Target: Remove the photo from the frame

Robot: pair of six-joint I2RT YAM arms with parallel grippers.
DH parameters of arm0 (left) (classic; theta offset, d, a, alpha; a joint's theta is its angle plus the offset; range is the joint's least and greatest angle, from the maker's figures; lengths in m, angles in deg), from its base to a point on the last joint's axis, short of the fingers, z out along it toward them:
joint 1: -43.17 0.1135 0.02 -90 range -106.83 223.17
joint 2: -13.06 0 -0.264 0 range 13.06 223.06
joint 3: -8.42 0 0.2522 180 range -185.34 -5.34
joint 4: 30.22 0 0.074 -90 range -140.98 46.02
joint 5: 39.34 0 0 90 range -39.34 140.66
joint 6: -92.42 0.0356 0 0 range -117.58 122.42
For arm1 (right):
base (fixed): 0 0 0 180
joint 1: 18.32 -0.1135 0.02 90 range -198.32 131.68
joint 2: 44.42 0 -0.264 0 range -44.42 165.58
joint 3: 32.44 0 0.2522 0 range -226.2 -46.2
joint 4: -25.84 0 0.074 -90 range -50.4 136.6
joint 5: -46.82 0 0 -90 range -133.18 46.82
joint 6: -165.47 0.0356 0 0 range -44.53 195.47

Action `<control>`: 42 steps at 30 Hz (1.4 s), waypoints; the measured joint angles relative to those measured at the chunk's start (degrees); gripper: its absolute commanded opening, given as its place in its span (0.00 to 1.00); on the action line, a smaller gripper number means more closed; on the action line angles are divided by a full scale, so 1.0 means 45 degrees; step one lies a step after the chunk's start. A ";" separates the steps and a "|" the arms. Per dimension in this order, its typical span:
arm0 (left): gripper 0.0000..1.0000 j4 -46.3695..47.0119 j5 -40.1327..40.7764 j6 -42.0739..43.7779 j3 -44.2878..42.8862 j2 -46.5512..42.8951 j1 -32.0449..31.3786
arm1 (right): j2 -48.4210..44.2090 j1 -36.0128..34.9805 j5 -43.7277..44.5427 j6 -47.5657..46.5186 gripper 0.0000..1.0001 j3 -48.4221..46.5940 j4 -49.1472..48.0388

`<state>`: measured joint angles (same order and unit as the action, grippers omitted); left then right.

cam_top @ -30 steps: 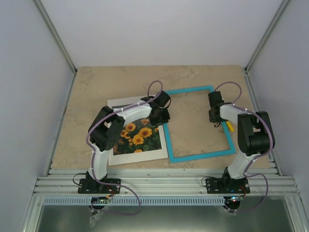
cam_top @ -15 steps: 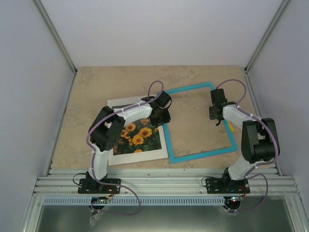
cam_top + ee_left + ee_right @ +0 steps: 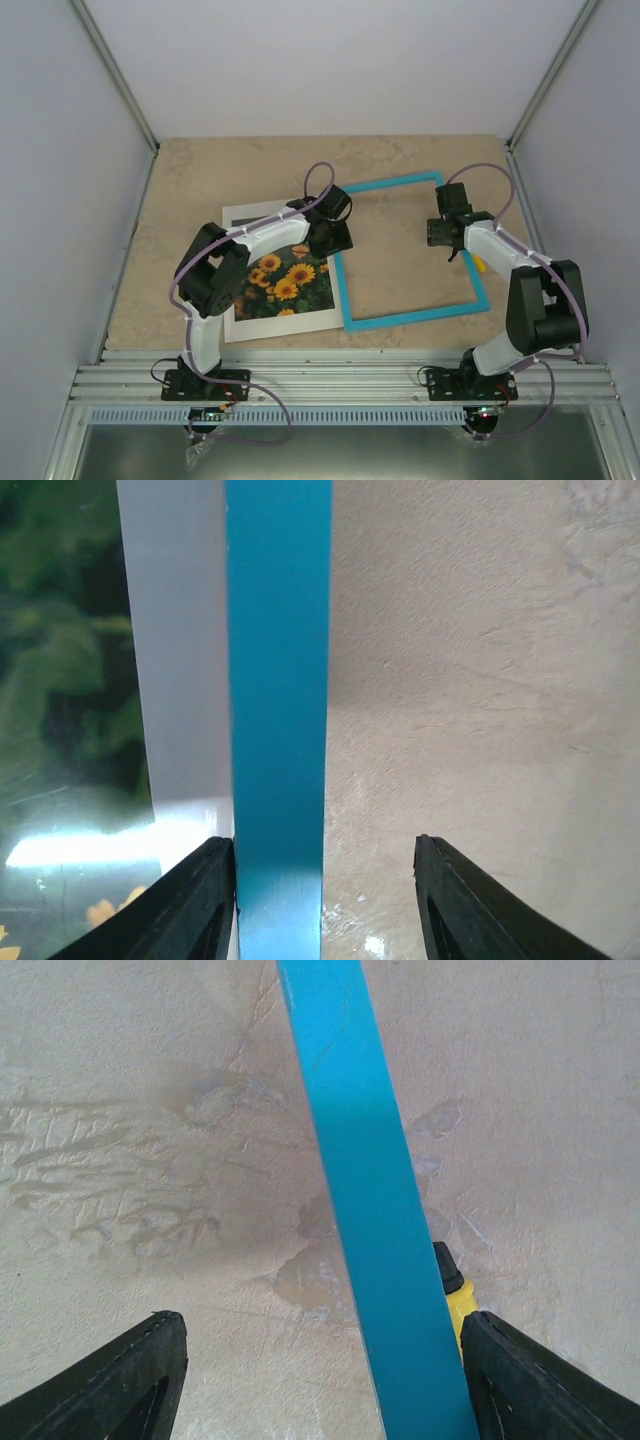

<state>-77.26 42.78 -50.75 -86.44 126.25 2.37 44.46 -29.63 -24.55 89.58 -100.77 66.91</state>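
Frame [image 3: 415, 318] lying flat on the table [image 3: 200, 180], left gripper [image 3: 322, 890] loosened, jaws astride the frame's left rail, grasping nothing, right gripper [image 3: 320, 1370] gaping wide over the frame's right rail, photo [image 3: 290, 285] outside, just left of the frame

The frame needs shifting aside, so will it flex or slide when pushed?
The frame is a thin, empty rim with bare table showing through, so probably light and slightly flexible. Lying flat, it would likely slide or pivot rather than tip.
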 measured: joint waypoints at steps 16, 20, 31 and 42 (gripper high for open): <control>0.50 0.0675 -0.0602 -0.0010 0.0301 0.0117 0.0141 | 0.1049 0.0078 0.0374 0.0024 0.76 0.0675 -0.0899; 0.50 0.0758 -0.0690 -0.0010 0.0301 0.0126 0.0141 | 0.1569 0.0194 0.0355 -0.0019 0.77 0.0675 -0.1209; 0.51 0.0933 -0.1122 -0.0029 0.0306 0.0398 0.0141 | 0.1880 0.0335 0.0369 -0.0092 0.84 0.0568 -0.1545; 0.55 0.1239 -0.1302 -0.0165 0.0301 0.0471 0.0136 | 0.1962 0.0345 0.0384 -0.0068 0.94 0.0466 -0.1588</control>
<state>-71.68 36.92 -51.49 -85.08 128.37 2.98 53.29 -28.08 -22.82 89.28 -98.67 59.77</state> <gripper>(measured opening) 0.543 0.910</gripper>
